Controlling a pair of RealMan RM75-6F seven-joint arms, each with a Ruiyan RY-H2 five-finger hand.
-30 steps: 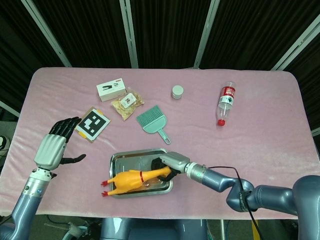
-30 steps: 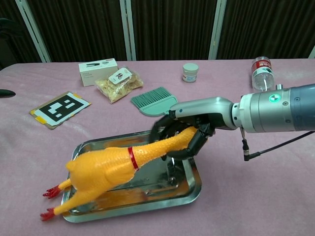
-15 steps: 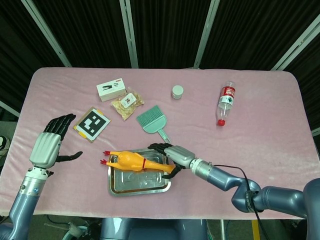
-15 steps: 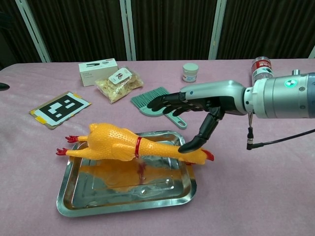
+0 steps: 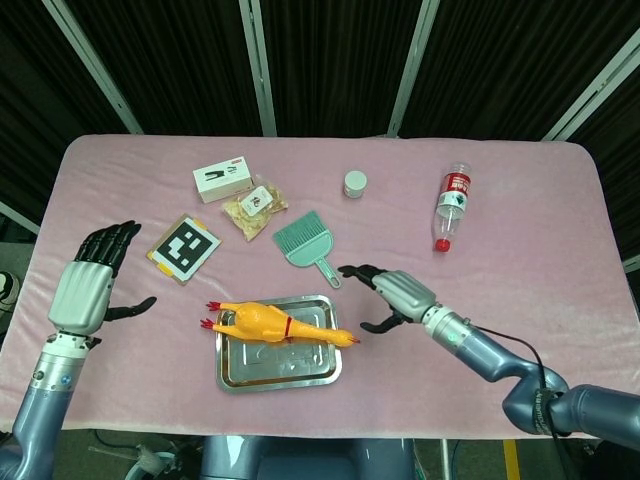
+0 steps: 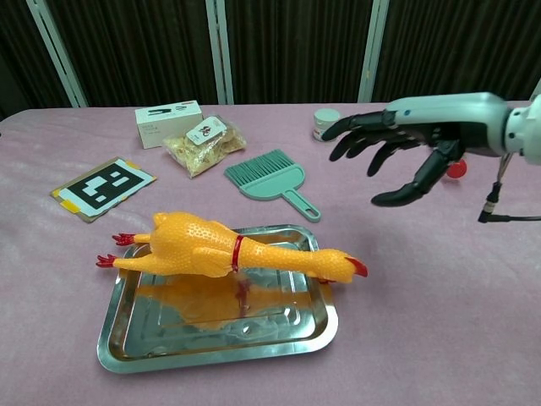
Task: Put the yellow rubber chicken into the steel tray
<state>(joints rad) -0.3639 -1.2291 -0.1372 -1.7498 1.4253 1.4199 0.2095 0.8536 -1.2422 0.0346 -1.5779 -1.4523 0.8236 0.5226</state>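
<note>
The yellow rubber chicken (image 5: 272, 325) (image 6: 215, 252) lies lengthwise across the steel tray (image 5: 240, 373) (image 6: 220, 334), its red feet past the left rim and its beak over the right rim. My right hand (image 5: 392, 294) (image 6: 404, 139) hovers open to the right of the tray, fingers spread, clear of the chicken. At the table's left edge my left hand (image 5: 88, 283) is raised and open, holding nothing; the chest view does not show it.
A teal dustpan brush (image 5: 303, 243) (image 6: 270, 178) lies just behind the tray. Further back are a snack bag (image 5: 254, 208), a white box (image 5: 222, 179), a small jar (image 5: 355, 183) and a plastic bottle (image 5: 450, 206). A marker card (image 5: 185, 248) lies at the left.
My right hand let go of the chicken and drew back up and to the right. The chicken stays resting across the tray. My left hand drifted slightly left.
</note>
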